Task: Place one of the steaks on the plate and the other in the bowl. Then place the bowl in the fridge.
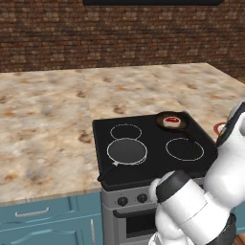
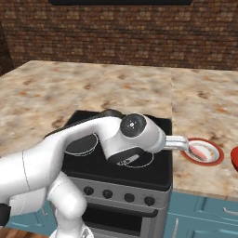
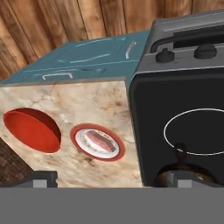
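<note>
Red-rimmed plate [image 3: 98,142] holding a steak [image 3: 99,141] lying diagonally, bowl [image 3: 32,129] beside, tool [image 3: 114,179] open.

**Around the black stovetop**

A black stovetop [image 1: 153,150] with white burner rings sits in a marbled counter [image 1: 48,124]. A dark pan [image 1: 171,121] rests on its far right burner. Knobs [image 2: 128,197] line its front; teal cabinets [image 1: 43,222] flank it. A brick wall [image 1: 95,33] rises behind.

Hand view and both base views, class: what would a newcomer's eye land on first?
Probably the red-rimmed plate on the marble counter, already carrying one pink steak, with the empty red bowl beside it. Next, the black stovetop, where a dark pan holds the other steak.
</note>
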Robot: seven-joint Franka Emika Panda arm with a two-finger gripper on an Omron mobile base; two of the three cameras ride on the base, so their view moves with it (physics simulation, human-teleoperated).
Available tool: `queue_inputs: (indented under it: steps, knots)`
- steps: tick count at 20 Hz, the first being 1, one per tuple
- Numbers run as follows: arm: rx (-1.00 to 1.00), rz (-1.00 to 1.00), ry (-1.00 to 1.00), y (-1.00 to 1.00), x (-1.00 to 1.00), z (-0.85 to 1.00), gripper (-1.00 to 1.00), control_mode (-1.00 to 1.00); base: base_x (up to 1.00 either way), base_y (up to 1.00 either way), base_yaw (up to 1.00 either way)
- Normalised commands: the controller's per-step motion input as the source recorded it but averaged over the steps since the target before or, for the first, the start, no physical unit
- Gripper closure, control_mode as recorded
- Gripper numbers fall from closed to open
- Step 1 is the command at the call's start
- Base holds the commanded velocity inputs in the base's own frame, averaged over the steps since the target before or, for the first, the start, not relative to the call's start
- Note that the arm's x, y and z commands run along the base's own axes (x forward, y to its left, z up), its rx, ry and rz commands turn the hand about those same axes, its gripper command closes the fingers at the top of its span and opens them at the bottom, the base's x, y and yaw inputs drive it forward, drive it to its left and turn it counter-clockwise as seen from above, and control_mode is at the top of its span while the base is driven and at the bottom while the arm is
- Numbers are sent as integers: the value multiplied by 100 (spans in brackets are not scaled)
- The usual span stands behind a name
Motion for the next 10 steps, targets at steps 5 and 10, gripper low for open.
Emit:
queue_inputs:
  steps: [5, 10]
  knots:
    - [4, -62, -9, 93, 10, 0, -100, -100, 0, 0, 0]
    - [-1, -40, -4, 61, 18, 13, -100, -100, 0, 0, 0]
